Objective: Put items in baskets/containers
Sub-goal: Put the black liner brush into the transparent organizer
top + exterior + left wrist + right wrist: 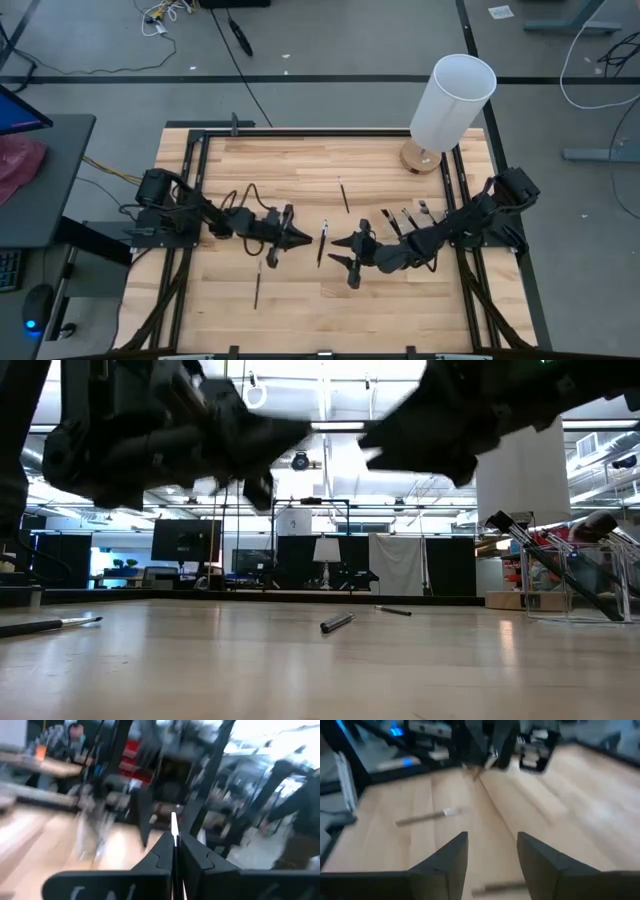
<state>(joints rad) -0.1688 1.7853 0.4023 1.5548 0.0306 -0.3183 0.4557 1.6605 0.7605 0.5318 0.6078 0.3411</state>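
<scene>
Left hand (303, 236) clamped tight, right hand (343, 251) partly open, both raised mid-table, tips facing each other.

1. The left arm (190, 212) is showing dark, blocky jointed links, with black cables looping along them.
2. The right arm (470, 222) is wearing the same dark finish.
3. The right gripper (491, 851) is showing two matte black, wedge-shaped fingers.
4. The left gripper (175, 851) is showing black angular fingers with stepped inner edges.

I count three loose brushes (322, 243) on the table, one more brush (174, 827) pinched in my left gripper (293, 238), and roughly four in the one holder (560, 575). One white cylinder (452, 100). Two grippers, counting my right gripper (343, 252).
</scene>
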